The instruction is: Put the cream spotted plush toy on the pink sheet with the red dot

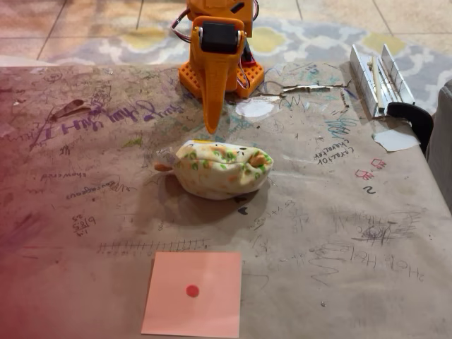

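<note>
A brown paper-covered table (339,233), scribbled all over with pen marks, stands on beige floor tiles (85,21). Behind it lies a grey rug (311,39) with yellow and white patterns.

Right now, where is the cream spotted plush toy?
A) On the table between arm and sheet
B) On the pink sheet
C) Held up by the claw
A: the plush toy lies on the table, clear of the pink sheet, beneath the claw.
</note>
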